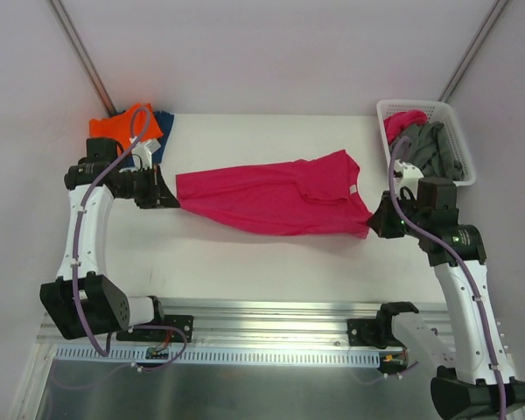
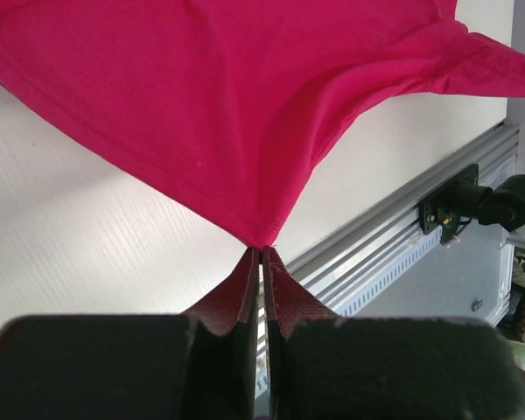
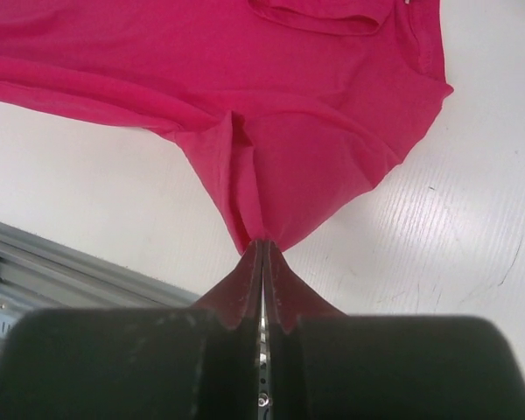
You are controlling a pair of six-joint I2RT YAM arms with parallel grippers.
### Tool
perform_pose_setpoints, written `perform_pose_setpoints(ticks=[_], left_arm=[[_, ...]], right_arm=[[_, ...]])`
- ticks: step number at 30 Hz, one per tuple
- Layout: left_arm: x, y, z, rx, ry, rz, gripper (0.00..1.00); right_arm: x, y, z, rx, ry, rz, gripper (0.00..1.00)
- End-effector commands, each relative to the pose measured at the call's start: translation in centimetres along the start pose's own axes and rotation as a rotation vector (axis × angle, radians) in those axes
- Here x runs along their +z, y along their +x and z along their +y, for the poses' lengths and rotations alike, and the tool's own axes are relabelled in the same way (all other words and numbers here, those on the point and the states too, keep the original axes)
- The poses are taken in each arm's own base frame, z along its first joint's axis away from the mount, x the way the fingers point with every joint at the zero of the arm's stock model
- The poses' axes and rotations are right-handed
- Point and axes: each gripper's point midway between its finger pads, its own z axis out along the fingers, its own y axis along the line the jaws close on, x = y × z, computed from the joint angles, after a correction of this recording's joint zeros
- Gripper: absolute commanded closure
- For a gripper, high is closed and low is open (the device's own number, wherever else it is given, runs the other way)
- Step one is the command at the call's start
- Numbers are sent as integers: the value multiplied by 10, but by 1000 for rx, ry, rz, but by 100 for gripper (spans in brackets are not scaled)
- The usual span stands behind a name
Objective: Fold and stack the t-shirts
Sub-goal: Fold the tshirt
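The large magenta-pink t-shirt (image 1: 280, 198) is stretched across the middle of the table between both grippers. My left gripper (image 1: 171, 200) is shut on its left corner, seen close in the left wrist view (image 2: 262, 248) with the shirt (image 2: 201, 105) pulled taut above the table. My right gripper (image 1: 374, 224) is shut on the shirt's right lower corner, seen in the right wrist view (image 3: 262, 239) with the cloth (image 3: 271, 96) fanning out. An orange t-shirt (image 1: 122, 125) lies on a dark blue one (image 1: 164, 122) at the back left.
A white lattice basket (image 1: 451, 118) at the back right holds a grey shirt (image 1: 437, 149) and a pink one (image 1: 404, 121). The metal rail (image 1: 271, 315) runs along the table's near edge, also in the left wrist view (image 2: 394, 236).
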Motion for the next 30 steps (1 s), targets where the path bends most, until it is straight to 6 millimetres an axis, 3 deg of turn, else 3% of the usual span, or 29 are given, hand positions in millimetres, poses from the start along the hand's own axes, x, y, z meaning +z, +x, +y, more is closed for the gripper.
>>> perform_pose_setpoints(ticks=[1,5,13,17,20,24,30], left_arm=[[-9,11,-7,33,5,-13,100],[-14,3,3,2,-16,-33,100],[-27,-31,23,-23,-64,-70,100],[-23,-42,33,-32,-66,-61,100],[-20,-52,41,-40,-67,-55,100],[-21,-73,39,-30,-48,-77,100],[-21,-83,39,-19,-23,-73,100]], right_arm=[[-15,-9,7,-46,-24,-16,99],[-16,-21,-8,-136,45,-20,99],[-5,-38,-29,-146,142,-12,99],[3,-46,-36,-149,171,-17,100],[14,-58,-35,-152,150,-27,99],[19,-90,-32,-165,135,-87,99],[22,-119,-13,-144,44,-130,99]])
